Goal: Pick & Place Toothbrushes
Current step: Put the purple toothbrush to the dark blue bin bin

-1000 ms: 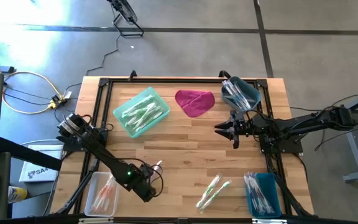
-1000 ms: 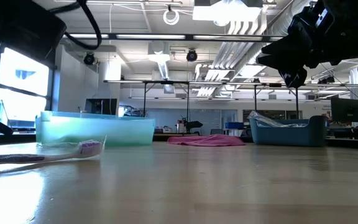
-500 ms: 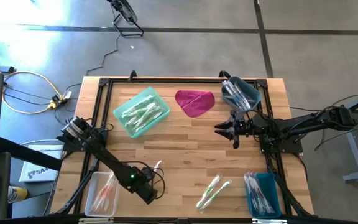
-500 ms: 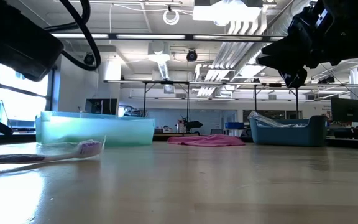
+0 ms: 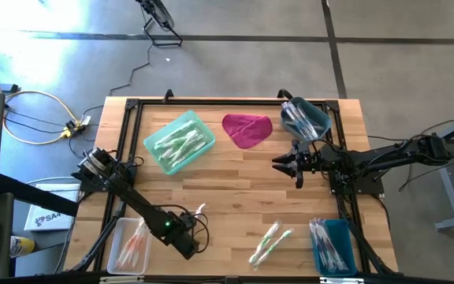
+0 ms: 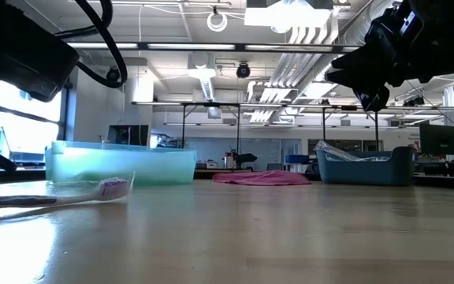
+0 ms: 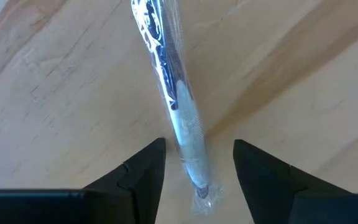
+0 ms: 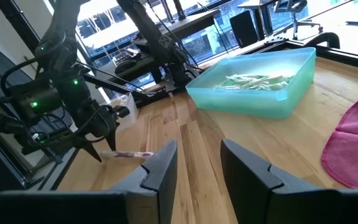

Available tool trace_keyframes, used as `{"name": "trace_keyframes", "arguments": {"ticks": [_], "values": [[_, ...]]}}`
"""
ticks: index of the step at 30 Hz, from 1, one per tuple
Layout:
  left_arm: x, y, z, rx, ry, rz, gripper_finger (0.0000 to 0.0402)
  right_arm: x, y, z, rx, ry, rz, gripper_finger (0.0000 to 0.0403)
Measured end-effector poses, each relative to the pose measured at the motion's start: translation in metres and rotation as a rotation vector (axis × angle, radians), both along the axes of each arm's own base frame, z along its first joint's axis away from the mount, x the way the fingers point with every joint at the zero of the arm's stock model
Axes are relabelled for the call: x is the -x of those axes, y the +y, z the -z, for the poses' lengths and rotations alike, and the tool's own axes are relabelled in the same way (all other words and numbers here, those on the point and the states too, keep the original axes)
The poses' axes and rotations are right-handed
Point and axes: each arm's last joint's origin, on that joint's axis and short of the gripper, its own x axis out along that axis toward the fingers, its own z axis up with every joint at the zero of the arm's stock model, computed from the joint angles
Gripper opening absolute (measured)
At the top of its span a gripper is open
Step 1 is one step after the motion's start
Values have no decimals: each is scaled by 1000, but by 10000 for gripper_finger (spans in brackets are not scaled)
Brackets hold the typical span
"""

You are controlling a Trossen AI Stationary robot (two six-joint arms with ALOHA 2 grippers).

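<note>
A wrapped toothbrush (image 7: 178,106) with a white handle lies flat on the wooden table (image 5: 235,189), near its front left. It also shows in the high view as toothbrush (image 5: 200,211) and in the low view as toothbrush (image 6: 61,196). My left gripper (image 7: 197,168) points down over it, open. Its fingers stand on either side of the wrapper's end without touching. In the high view the left gripper (image 5: 191,229) is just near of the brush. My right gripper (image 5: 278,163) hangs level and open above the table's right middle, nothing between its fingers (image 8: 160,168).
A pale green bin (image 5: 180,142) of toothbrushes stands far left, with a magenta cloth (image 5: 247,130) beside it. A blue bin (image 5: 306,117) is far right and another blue bin (image 5: 333,246) near right. A clear tray (image 5: 128,244) sits near left. Two green toothbrushes (image 5: 270,243) lie loose near the front.
My left gripper has sunk a little toward the toothbrush on the table, then kept still, its fingers staying open.
</note>
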Motion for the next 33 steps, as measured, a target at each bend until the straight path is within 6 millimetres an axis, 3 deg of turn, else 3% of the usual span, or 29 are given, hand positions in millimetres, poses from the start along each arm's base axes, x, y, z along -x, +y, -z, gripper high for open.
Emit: {"name": "trace_keyframes", "arguments": {"ticks": [12, 19, 24, 33], "values": [[2, 2, 1, -20, 14, 0, 77, 0, 0, 0, 0, 0, 0, 116], [1, 1, 1, -17, 9, 1, 33, 0, 0, 0, 0, 0, -1, 116], [0, 1, 1, -8, -3, 0, 14, 0, 0, 0, 0, 0, 0, 116], [0, 1, 1, -25, -18, 49, 15, 0, 0, 0, 0, 0, -3, 116]]}}
